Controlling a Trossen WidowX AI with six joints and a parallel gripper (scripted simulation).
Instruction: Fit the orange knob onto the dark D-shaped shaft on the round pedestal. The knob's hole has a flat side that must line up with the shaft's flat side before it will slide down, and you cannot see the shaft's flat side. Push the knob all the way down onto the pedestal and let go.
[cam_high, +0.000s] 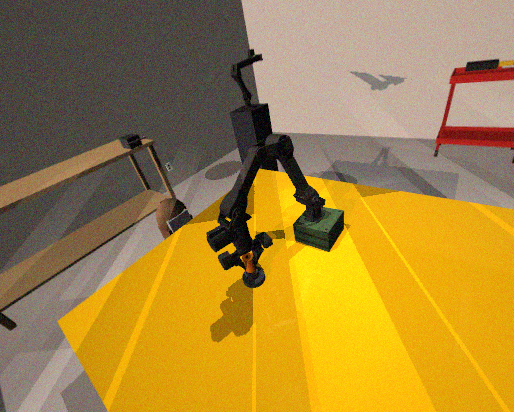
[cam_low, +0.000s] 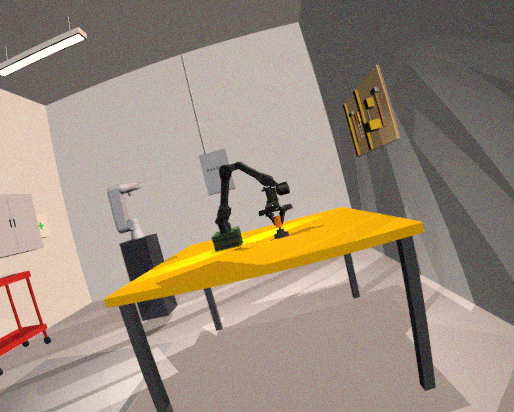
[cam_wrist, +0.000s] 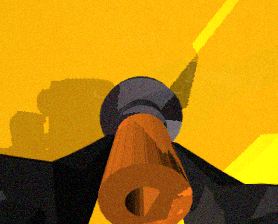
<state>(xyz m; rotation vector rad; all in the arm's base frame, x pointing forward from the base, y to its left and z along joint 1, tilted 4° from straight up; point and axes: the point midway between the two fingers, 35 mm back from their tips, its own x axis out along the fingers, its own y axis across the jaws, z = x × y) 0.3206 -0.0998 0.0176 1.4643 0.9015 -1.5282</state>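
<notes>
The orange knob (cam_high: 249, 263) (cam_low: 278, 221) (cam_wrist: 142, 155) is an upright cylinder held over the dark round pedestal (cam_high: 254, 282) (cam_low: 281, 234) (cam_wrist: 140, 86). My gripper (cam_high: 247, 257) (cam_low: 278, 218) (cam_wrist: 142, 144) is shut on the knob, with a dark finger on either side. In the wrist view the round hole in the knob's near end shows, and its far end covers the middle of the pedestal. The D-shaped shaft is hidden by the knob. The knob's lower end is close above the pedestal's base. Whether it is around the shaft or on its tip, I cannot tell.
The yellow table (cam_high: 350, 320) (cam_low: 320, 252) carries the pedestal. The arm's green base block (cam_high: 320, 230) (cam_low: 227, 239) stands behind and to the right of the pedestal in the top view. Shadows of the arm fall beside the pedestal.
</notes>
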